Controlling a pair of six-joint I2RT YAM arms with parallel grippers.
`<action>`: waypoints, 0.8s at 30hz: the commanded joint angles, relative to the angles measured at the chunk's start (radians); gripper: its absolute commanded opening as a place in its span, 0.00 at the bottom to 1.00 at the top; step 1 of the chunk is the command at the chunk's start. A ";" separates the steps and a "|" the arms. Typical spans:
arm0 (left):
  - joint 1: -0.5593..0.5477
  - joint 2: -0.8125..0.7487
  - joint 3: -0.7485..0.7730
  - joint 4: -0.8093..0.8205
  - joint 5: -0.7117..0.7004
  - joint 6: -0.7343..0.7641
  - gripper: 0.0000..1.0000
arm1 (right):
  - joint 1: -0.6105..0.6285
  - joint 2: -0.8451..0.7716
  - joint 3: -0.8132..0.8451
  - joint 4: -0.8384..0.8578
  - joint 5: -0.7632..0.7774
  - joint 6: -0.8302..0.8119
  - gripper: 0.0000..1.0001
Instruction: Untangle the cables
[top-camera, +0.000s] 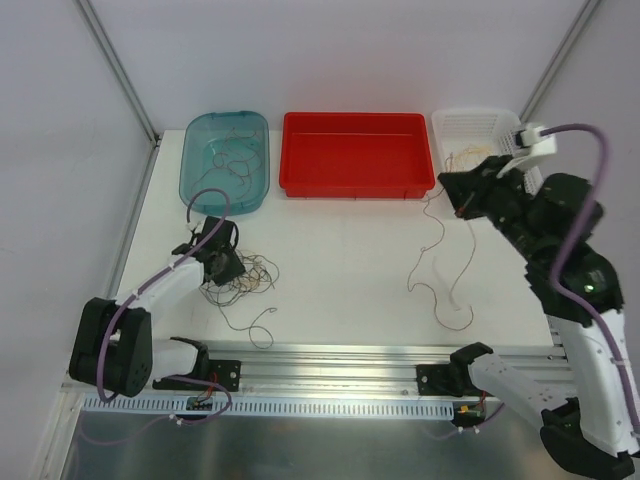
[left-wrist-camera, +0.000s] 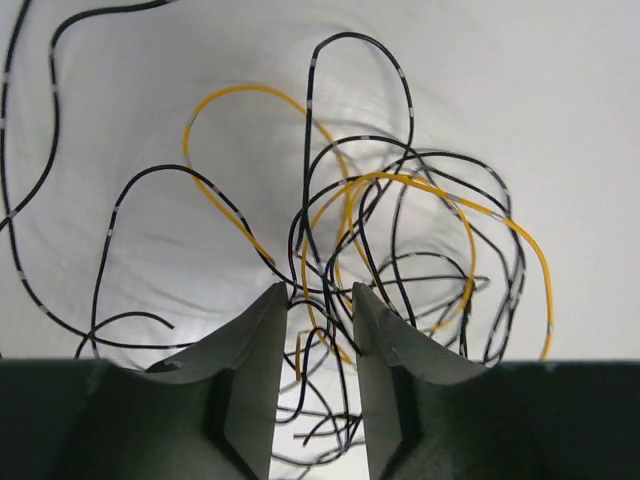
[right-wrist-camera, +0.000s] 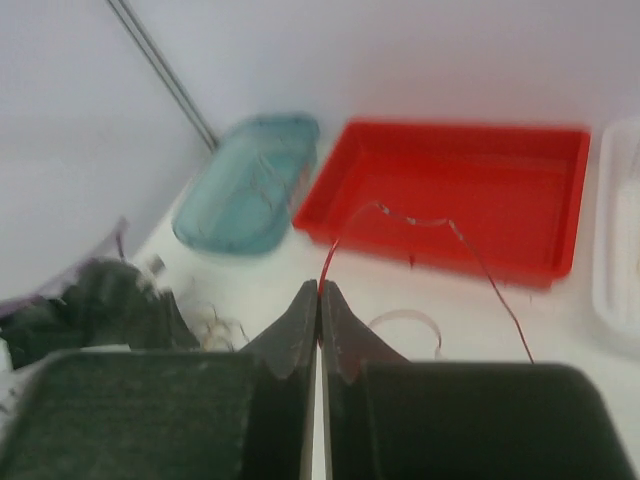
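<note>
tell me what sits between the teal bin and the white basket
The red tray lies between the teal bin and the white basket; the top external view shows it.

I see a white table (top-camera: 340, 250) with a red tray (top-camera: 355, 160) at its far edge. A teal bin (top-camera: 225, 116) sits just left of the tray, and a white basket (top-camera: 470, 122) just right of it. Nearer me than the tray and off to its left, a tangle (top-camera: 240, 280) of thin black and yellow cables lies on the bare top. A loose cable (top-camera: 410, 285) curls on the table, nearer me than the tray's right end.
</note>
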 joint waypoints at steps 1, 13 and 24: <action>-0.059 -0.092 0.004 -0.007 0.092 0.027 0.33 | -0.005 -0.031 -0.237 0.046 0.029 0.081 0.01; -0.169 -0.380 0.012 -0.008 0.310 0.083 0.70 | -0.010 -0.122 -0.951 0.005 0.257 0.310 0.06; -0.175 -0.491 0.022 -0.007 0.512 0.096 0.91 | -0.013 0.103 -1.042 0.085 0.326 0.400 0.90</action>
